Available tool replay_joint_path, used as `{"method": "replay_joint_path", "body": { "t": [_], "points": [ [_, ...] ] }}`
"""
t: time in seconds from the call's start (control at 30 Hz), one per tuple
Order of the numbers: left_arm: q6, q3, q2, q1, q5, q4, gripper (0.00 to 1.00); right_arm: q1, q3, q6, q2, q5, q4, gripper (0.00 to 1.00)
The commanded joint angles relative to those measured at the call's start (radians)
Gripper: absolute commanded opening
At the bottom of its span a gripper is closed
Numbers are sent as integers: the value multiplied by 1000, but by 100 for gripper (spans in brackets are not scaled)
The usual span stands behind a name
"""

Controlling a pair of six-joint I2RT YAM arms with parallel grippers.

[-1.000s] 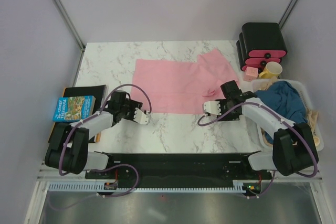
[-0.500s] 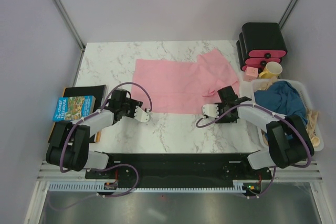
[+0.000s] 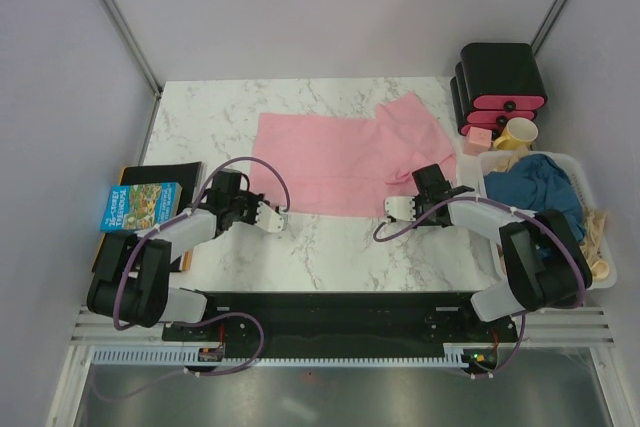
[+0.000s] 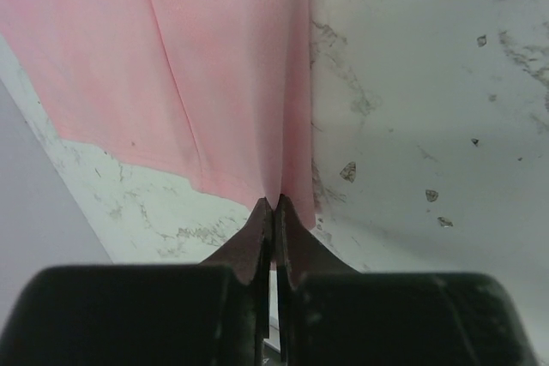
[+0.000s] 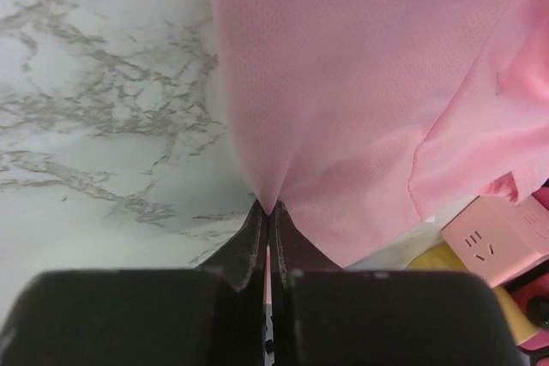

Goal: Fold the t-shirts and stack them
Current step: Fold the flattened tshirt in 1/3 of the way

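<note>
Top external view, left to right for you: a blue book (image 3: 140,205) lies on a black pad (image 3: 165,172) at the far left. Next comes your left gripper (image 3: 271,218), down low at the near left corner of the pink t-shirt (image 3: 330,162). That shirt is spread flat across the middle of the marble table (image 3: 200,117), with one sleeve sticking out at the far right. On the left wrist cam the fingers are pressed together with the hem nipped between the tips.

Your right gripper (image 3: 397,207) is at the shirt's near right edge, and the right wrist cam shows it pinching a little peak of pink cloth the same way. Past it, the dark teal t-shirt (image 3: 545,187) sits bunched up in the white basket (image 3: 578,161). Black boxes with pink fronts (image 3: 500,82) stand behind the basket.
</note>
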Motion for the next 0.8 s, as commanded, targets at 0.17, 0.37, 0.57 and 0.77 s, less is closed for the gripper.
{"method": "replay_joint_path", "body": {
  "t": [0.17,0.37,0.57,0.77],
  "points": [
    [11,-13,-130,39,-14,-143,2,1,34,-1,-24,-82,-76,0],
    [49,-54,-278,51,4,-296,2,47,29,-32,-111,-145,-225,0],
    [83,-126,-399,50,36,-388,2,143,12,0,-174,-180,-342,0],
    [98,-150,-463,50,44,-450,8,203,-8,-9,-203,-171,-423,26]
  ]
}}
